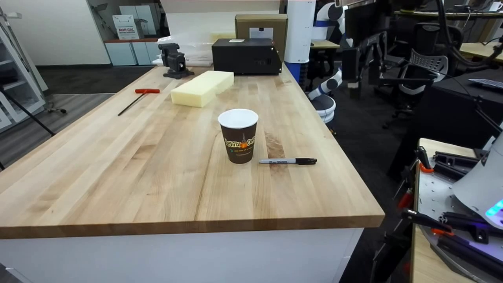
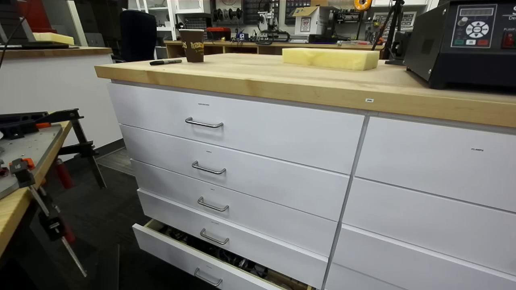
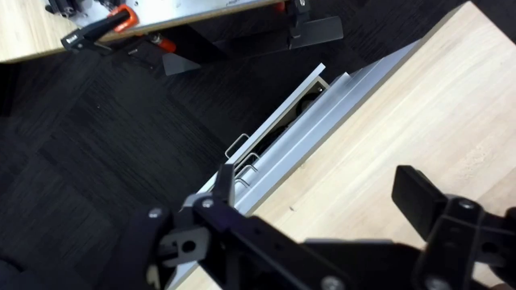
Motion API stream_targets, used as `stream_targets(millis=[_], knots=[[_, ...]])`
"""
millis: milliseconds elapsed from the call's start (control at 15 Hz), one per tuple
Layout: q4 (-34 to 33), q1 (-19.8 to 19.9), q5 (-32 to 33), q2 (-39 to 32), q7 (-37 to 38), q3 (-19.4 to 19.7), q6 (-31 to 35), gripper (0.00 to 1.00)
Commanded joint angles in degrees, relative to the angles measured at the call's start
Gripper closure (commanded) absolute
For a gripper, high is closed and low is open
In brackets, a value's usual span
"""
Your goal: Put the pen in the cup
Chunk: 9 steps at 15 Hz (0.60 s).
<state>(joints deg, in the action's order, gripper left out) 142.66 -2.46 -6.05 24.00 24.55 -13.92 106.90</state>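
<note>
Nearest, in the wrist view, the tool (image 3: 318, 191) is spread wide and holds nothing, with the edge of the bench (image 3: 435, 121) showing between its tips. Below that edge, in an exterior view, a drawer (image 2: 177, 253) stands pulled out; a label (image 2: 477, 149) on another front reads CLAMPS, the rest being too small to make out. On the bench, in both exterior views, the pen (image 1: 287, 161) lies flat, outside the cup (image 1: 239, 139) and just beside it, not touching, black cap pointing away; the print on its grey barrel cannot be read. The cup stands upright, "Philz" legible on its dark band, a second word curving out of sight, finer lines unreadable. Past them are a red T-handle (image 1: 147, 90) and the yellow block (image 1: 202, 88). Farther back stand a vise (image 1: 174, 61) and a black machine (image 2: 463, 60), its lettering running out of view. Behind it a box (image 1: 261, 22) bears a white label (image 1: 261, 33), unreadable here. Farthest off, a carton (image 1: 125, 28) on a cabinet (image 1: 122, 54) is marked NOR-CAL.
</note>
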Motion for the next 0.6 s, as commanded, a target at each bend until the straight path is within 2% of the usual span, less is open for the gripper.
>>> stream_targets(millis=[0,267,533], knots=[[-2.56,-1.0,0.66,-5.98,-3.85,1.39,6.59,0.0],[-4.6,-2.75,-1.64,-12.34,-10.08,1.93,12.5,0.0],[-8.03,-5.12,-5.84,-18.2,-14.78,1.99,11.25,0.0]])
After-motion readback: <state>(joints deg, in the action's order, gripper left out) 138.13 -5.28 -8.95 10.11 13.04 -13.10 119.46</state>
